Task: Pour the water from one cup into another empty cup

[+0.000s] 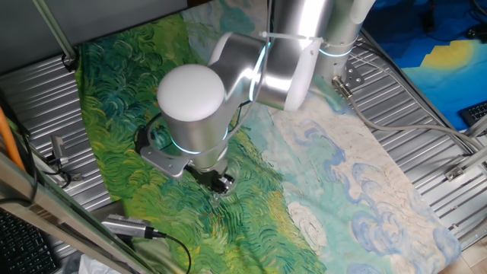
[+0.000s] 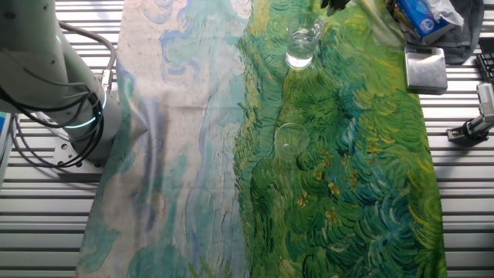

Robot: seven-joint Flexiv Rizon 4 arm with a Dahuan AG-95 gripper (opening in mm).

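Source cup (image 2: 301,45) upright at gripper (image 2: 333,6), unpoured; empty cup (image 2: 290,141) nearby waits. Jaws state: cannot tell.

A painted cloth (image 2: 185,154) of green swirls and pale blue covers a ribbed metal table (image 2: 463,201) under even light.

Painted cloth and bench clutter

A swirling green, blue and cream cloth (image 2: 193,154) is lying over the ribbed metal table (image 2: 463,201). A flat grey metal box (image 2: 426,68) is sitting at the cloth's edge, with a blue packet (image 2: 421,17) lying just beyond it.
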